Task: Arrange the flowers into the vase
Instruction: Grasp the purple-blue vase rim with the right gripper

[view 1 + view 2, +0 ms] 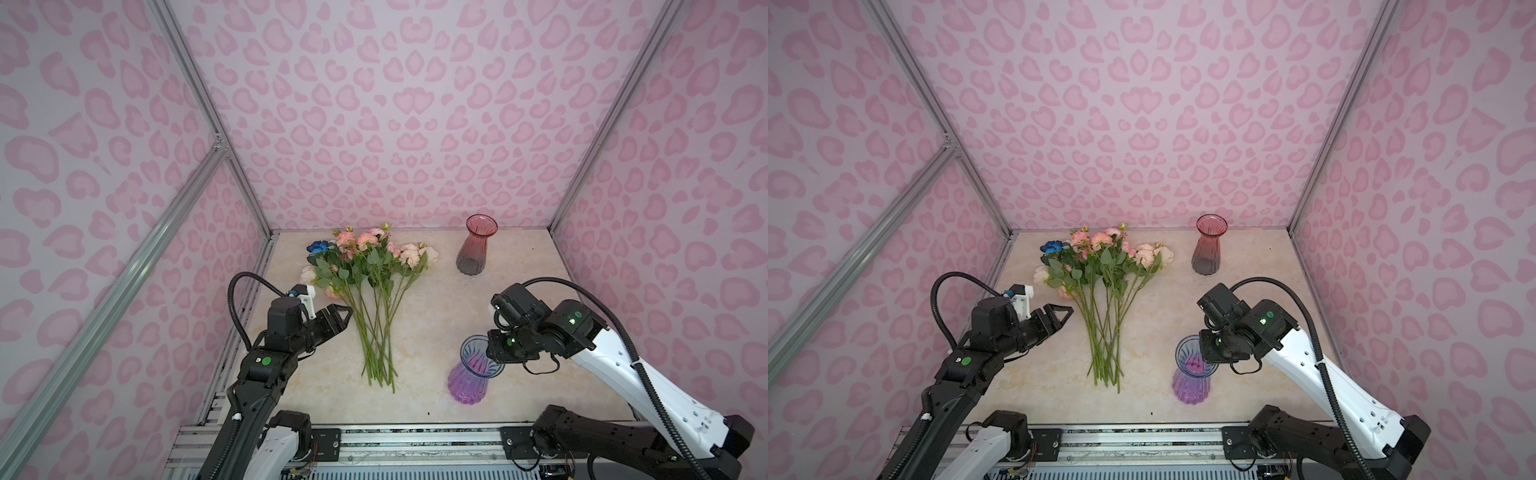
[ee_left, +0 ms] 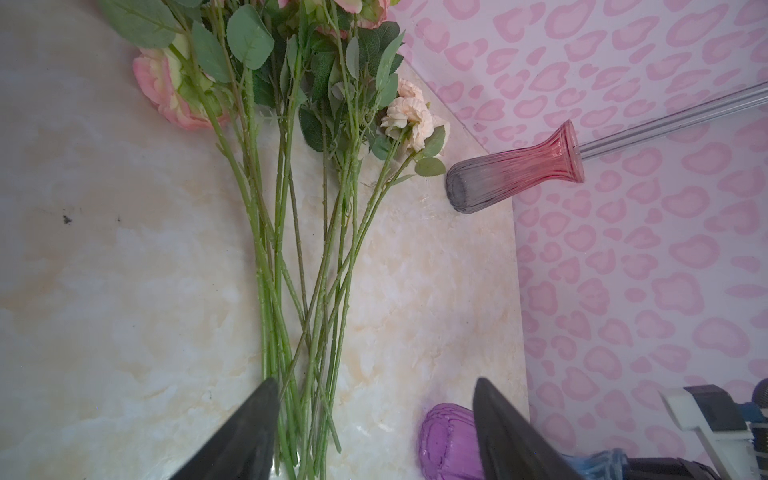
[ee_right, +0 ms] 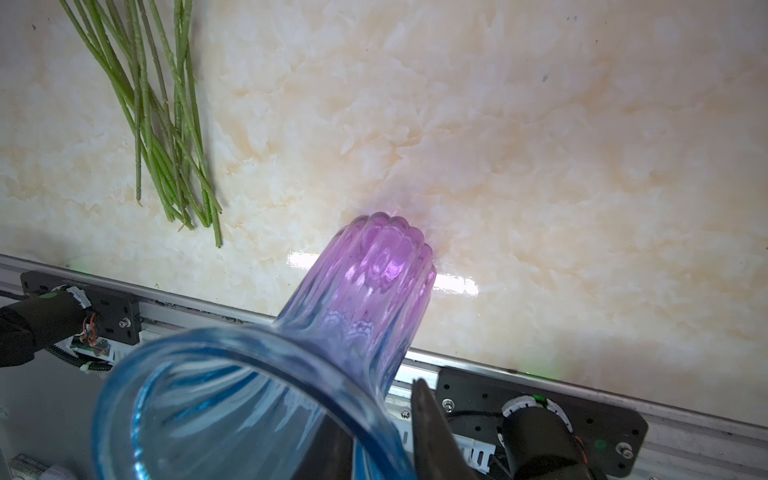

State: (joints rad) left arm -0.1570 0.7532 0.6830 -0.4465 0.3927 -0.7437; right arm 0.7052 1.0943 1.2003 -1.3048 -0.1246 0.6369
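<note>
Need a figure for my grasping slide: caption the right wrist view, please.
Right claw straddles the rim of a blue-to-purple glass vase resting on the marbled tabletop, flower stems nearby.

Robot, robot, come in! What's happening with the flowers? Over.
Left gripper open by the flowers. All lie flat on the table. Right gripper astride the purple vase rim, grip unclear. Red vase at the back, untouched.

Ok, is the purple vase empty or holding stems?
Empty. The right wrist view looks into the mouth of the purple vase: no stems. The flowers lie bunched on the table.
</note>
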